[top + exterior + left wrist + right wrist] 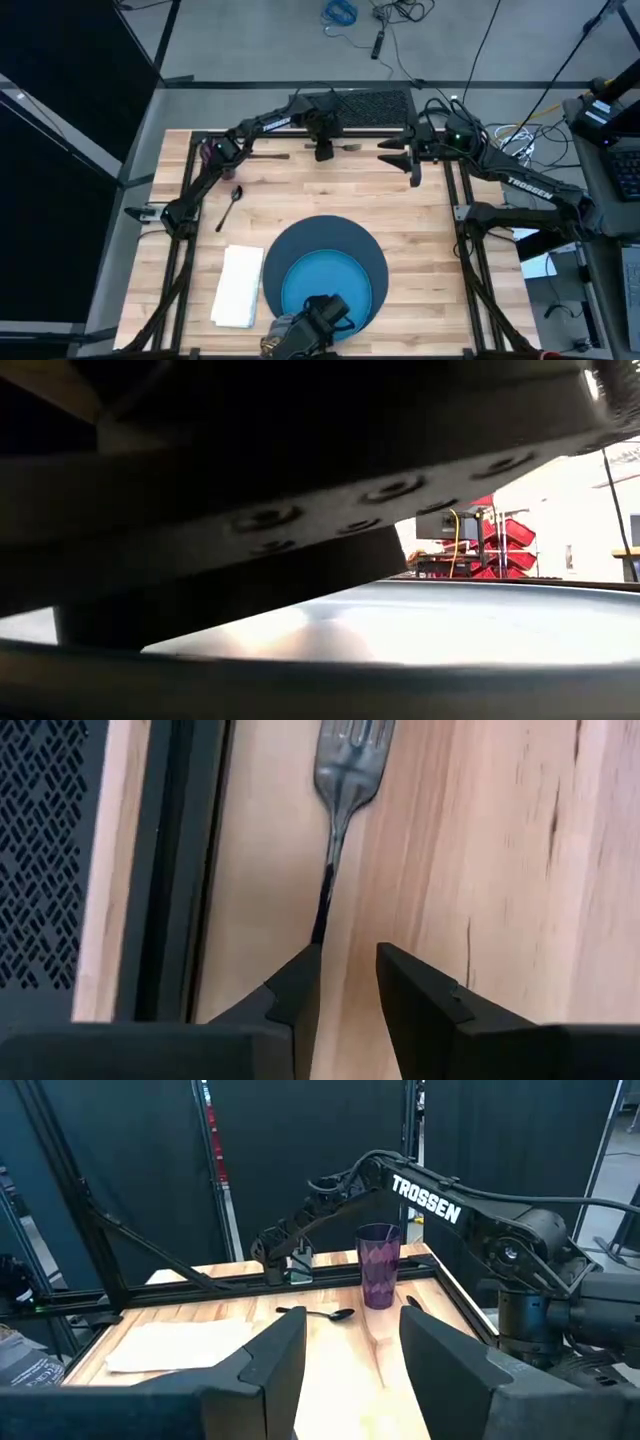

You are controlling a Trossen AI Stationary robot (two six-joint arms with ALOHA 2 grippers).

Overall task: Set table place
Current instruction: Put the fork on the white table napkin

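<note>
A metal fork (346,147) lies flat on the table (430,250) near its far edge. My left gripper (348,960) hovers over the fork's handle end, fingers a little apart. The gripper shows in the high view too (323,152). My right gripper (413,172) stands open just right of the fork, holding nothing. A purple cup (378,1265) stands at the far left, with a spoon (230,205) near it. The bright blue plate (325,290) sits on the dark blue mat (330,235) at the near edge, and the white napkin (238,285) lies left of it. My left gripper comes down over the free end of the fork's handle (322,910), fingers in line with the fork. The handle runs up to the tip of one finger (303,982) and ends there. Whether that finger touches it, I cannot tell. The fork lies flat on the wood.
A thin knife (268,155) lies between the cup and the fork. A black perforated panel (375,105) sits beyond the far edge. The low camera's mount (310,322) stands at the near edge, on the plate. Bare wood lies between the mat and the far edge.
</note>
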